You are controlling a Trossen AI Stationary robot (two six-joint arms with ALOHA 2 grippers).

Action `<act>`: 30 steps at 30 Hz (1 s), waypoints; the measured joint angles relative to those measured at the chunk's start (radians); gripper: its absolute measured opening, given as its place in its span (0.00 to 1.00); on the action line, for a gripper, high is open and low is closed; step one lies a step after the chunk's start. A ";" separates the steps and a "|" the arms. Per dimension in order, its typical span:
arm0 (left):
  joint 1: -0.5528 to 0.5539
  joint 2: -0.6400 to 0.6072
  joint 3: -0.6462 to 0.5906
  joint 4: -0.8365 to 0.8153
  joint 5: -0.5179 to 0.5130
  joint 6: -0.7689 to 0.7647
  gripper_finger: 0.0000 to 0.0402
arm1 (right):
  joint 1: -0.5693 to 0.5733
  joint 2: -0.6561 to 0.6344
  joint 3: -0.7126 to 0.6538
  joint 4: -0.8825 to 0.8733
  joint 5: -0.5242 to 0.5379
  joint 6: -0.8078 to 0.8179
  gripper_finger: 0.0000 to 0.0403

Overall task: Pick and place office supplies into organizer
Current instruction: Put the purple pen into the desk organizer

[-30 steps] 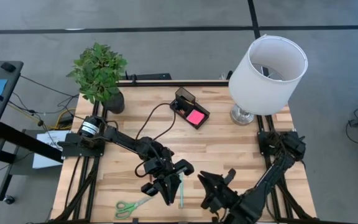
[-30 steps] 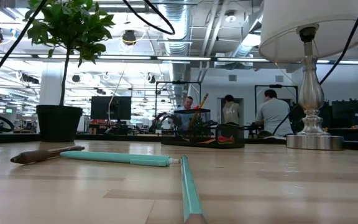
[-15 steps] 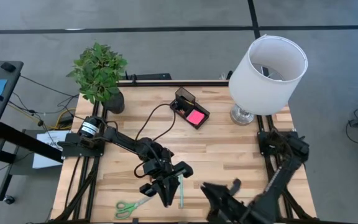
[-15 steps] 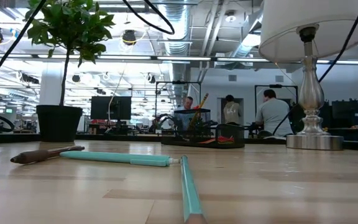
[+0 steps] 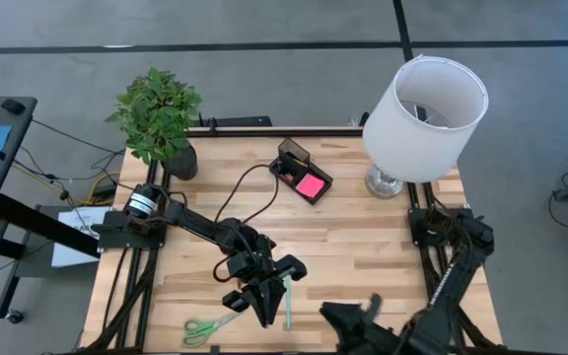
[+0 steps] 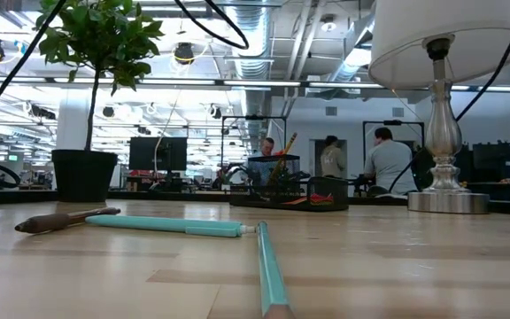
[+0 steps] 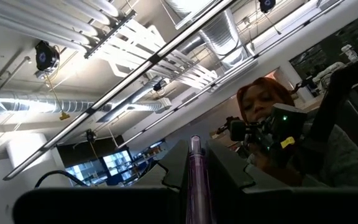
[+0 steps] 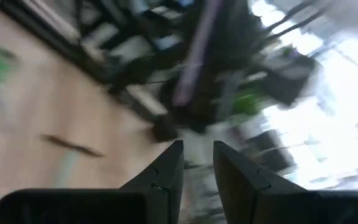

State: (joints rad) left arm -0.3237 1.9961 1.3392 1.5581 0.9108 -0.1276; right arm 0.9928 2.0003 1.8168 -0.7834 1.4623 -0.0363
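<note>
Your left arm reaches in from its base at the 9 o'clock edge of the bench (image 5: 363,247), elbow bent, and ends low toward 6 o'clock of centre. The left end effector (image 5: 262,288) is tipped back so its wrist camera looks up at the ceiling ducts and lights. It's clenched on a purple pen (image 7: 197,180) that stands up between the two fingers. A person (image 7: 272,118) sits in the room behind it.

Your right arm folds down from its base at the 3 o'clock side, and the right end effector (image 5: 351,314) sits right at the front edge, around 5 o'clock. Its fingers (image 8: 166,171) are apart with a narrow gap and nothing between them, so it's released and empty. That wrist view is blurry.

The organizer (image 5: 296,164) is at about 12 o'clock of centre, with the pink sticky-note pad (image 5: 312,185) in its low tray. In the low view a yellow pencil (image 6: 287,146) sticks up out of the taller section.

Still loose on the bench:
- A teal pen (image 5: 287,301) lies just beside the left end effector, on its 3 o'clock side.
- The green-handled scissors (image 5: 208,325) are at 7 o'clock, near the front edge.
- The low view picks up a second teal pen (image 6: 166,225) and a dark brown pen (image 6: 60,220) up close.

The white lamp (image 5: 424,104) fills the 2 o'clock corner, and the potted plant (image 5: 158,113) the 10 o'clock one.
</note>
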 joint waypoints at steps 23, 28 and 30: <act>-0.031 -0.001 0.000 0.002 0.064 0.035 0.07 | -0.216 0.000 -0.021 0.426 -0.341 -0.325 0.20; -0.046 -0.001 0.000 0.002 0.103 0.076 0.07 | -0.215 0.000 -0.021 0.433 -0.386 -0.420 0.20; -0.053 -0.001 0.000 0.003 0.125 0.090 0.07 | -0.214 0.000 -0.021 0.455 -0.410 -0.465 0.20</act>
State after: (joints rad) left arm -0.3763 1.9953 1.3392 1.5608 1.0353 -0.0373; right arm 0.7784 2.0003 1.7958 -0.3286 1.0525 -0.5014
